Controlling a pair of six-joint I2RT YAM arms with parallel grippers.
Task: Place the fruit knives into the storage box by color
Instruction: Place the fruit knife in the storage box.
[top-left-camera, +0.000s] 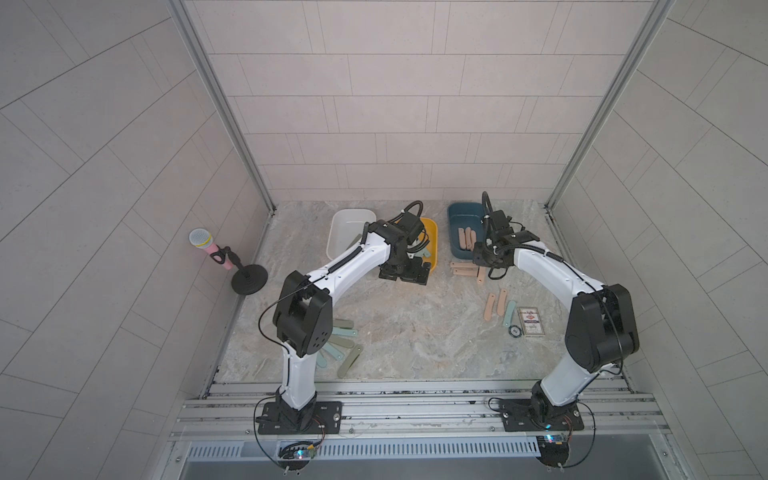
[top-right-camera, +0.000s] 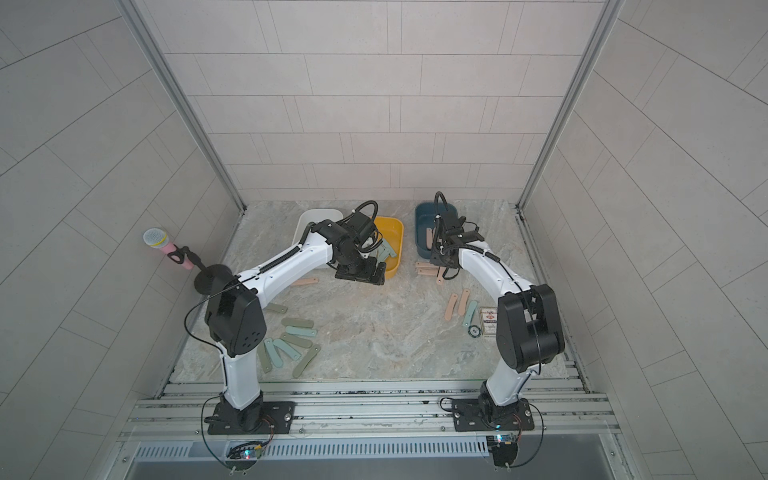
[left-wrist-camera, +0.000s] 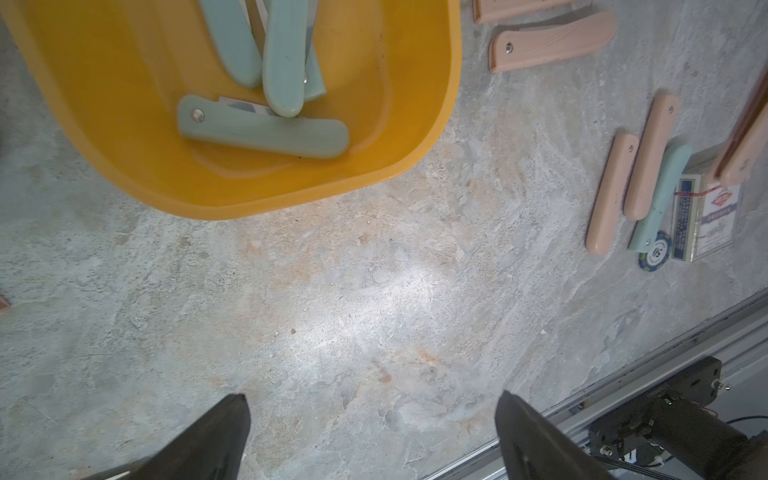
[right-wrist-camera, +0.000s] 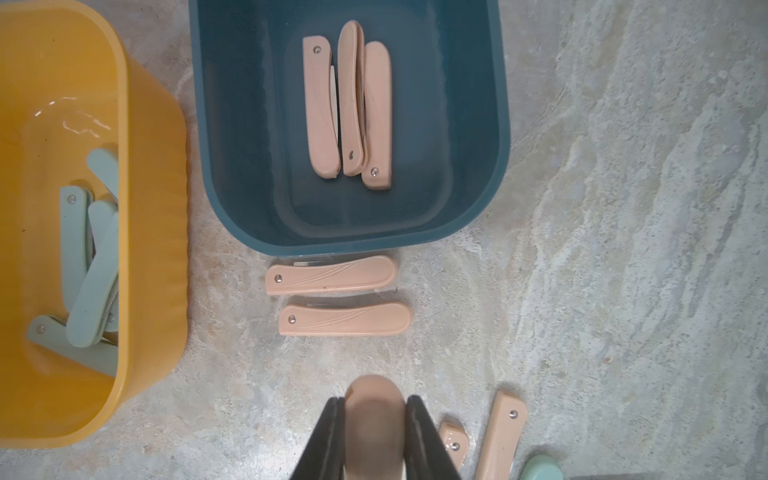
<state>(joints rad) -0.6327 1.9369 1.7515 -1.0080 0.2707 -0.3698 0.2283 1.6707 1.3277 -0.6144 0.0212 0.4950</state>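
My right gripper (right-wrist-camera: 374, 400) is shut on a peach-pink fruit knife (right-wrist-camera: 375, 436), held above the table just in front of the blue storage box (right-wrist-camera: 232, 124). Three pink knives (right-wrist-camera: 349, 104) lie in that box, and two more (right-wrist-camera: 330, 276) lie flat before it. My left gripper (left-wrist-camera: 372, 397) hangs open and empty over bare table by the yellow box (left-wrist-camera: 451, 83), which holds teal knives (left-wrist-camera: 266, 133). In a top view an olive knife (top-left-camera: 355, 242) shows in the white box (top-left-camera: 343, 222). Olive and teal knives (top-right-camera: 295, 336) lie scattered near the left arm.
Two pink knives (top-left-camera: 496, 303) and a teal one (top-left-camera: 508, 313) lie beside a printed card box (top-left-camera: 531, 321) and a round black disc (top-left-camera: 514, 331). Another pink knife (top-right-camera: 305, 281) lies under the left arm. A pink microphone on a stand (top-left-camera: 208, 245) stands at the left wall.
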